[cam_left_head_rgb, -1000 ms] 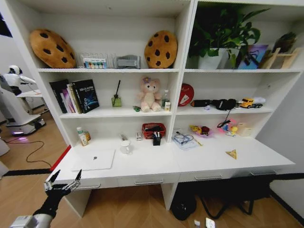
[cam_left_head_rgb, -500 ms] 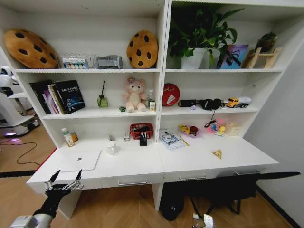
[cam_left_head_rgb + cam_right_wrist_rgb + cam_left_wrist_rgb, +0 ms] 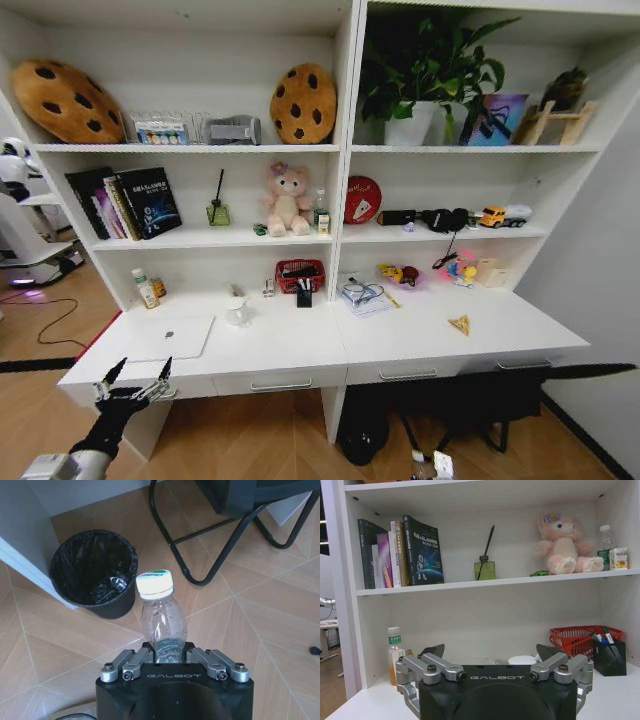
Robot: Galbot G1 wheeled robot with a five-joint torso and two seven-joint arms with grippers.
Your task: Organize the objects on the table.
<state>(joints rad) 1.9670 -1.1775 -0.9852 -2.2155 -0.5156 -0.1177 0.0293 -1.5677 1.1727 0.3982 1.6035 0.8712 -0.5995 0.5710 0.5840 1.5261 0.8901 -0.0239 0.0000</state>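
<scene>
Right wrist view: GALBOT-marked right pincer [image 3: 170,656] grips seemingly clear bottle [image 3: 160,617]; left pincer [image 3: 134,382] wide.

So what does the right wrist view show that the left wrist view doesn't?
The right wrist view alone shows the right claw shut on a clear plastic bottle, a black bin and wooden floor. The left wrist view alone shows the open left claw facing the table, books, a pink plush bear and a red basket. Both share little beyond a black claw body marked Galbot in the foreground.
</scene>
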